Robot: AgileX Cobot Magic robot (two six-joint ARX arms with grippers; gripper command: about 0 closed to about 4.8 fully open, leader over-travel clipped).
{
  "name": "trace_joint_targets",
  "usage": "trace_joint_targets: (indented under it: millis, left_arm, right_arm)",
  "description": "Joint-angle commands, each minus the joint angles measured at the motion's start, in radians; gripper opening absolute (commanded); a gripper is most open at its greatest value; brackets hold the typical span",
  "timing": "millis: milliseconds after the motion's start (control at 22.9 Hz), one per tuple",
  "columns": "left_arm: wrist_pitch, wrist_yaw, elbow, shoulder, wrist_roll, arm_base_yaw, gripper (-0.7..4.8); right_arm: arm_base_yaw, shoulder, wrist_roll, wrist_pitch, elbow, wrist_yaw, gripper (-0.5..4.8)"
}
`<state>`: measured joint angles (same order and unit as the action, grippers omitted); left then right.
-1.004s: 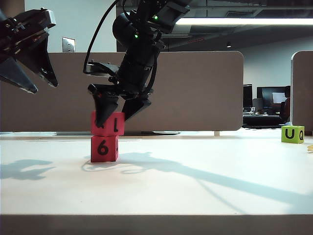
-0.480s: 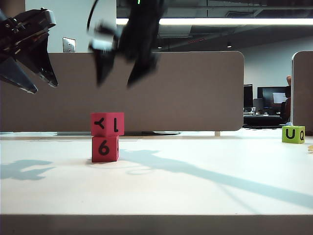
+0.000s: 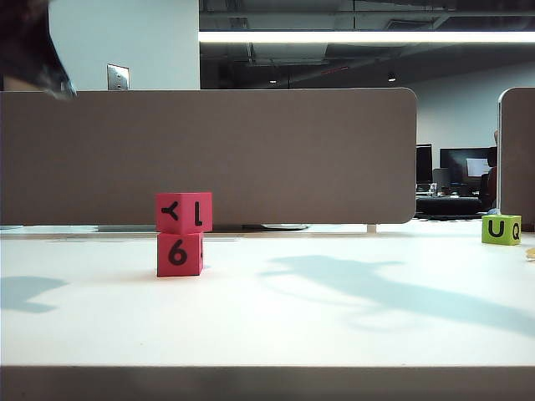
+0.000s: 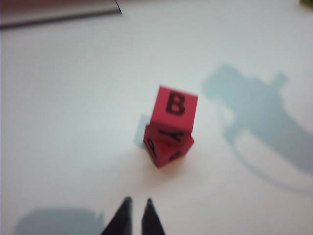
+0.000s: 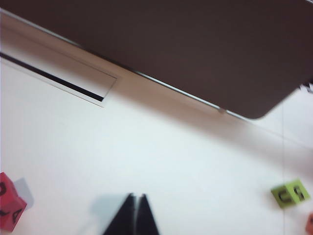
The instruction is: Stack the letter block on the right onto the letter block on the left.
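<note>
Now, catching the left gripper [image 4: 137, 210] first: hangs above the table [image 3: 267, 326], short of the stack, fingers drawn almost together on nothing. Looks still to be rising out of the way, judging by the blur.

Moving right to the stack: sits toward the left side of the table, well back from the front edge. Shows the upper red block [image 3: 184, 212] resting flat on the lower red block [image 3: 179, 254], overhanging a touch on the right and twisted strongly against it in the left wrist view. Stands free, touched by neither arm, so reads as the stacking done. Leaves plenty of bare surface on the front, left and right, with only the partition [image 3: 251, 150] running behind along the back edge.

Further right, finding the right gripper [image 5: 136, 205] held above open table, tips pressed together, empty.

Ending on the green block [image 3: 501, 229]: sits beside an orange object near the right edge, well apart from the stack, and probably blocks no retreat.
</note>
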<state>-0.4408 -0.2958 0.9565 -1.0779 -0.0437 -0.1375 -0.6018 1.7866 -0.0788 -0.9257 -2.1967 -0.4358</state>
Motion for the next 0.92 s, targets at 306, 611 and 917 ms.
trace_joint_targets:
  millis: [306, 611, 917]
  left_arm:
    - [-0.150, 0.120, 0.000, 0.247, 0.037, -0.001, -0.06]
    - [-0.285, 0.129, -0.063, 0.362, 0.044, -0.049, -0.05]
    - [-0.157, 0.161, -0.297, 0.521, 0.071, -0.058, -0.06]
  right_arm:
    - [0.100, -0.272, 0.114, -0.117, 0.233, 0.065, -0.05]
    - [0.098, -0.785, 0.135, 0.275, 0.988, 0.157, -0.05]
    - [0.099, -1.073, 0.136, 0.515, 1.431, 0.159, -0.05]
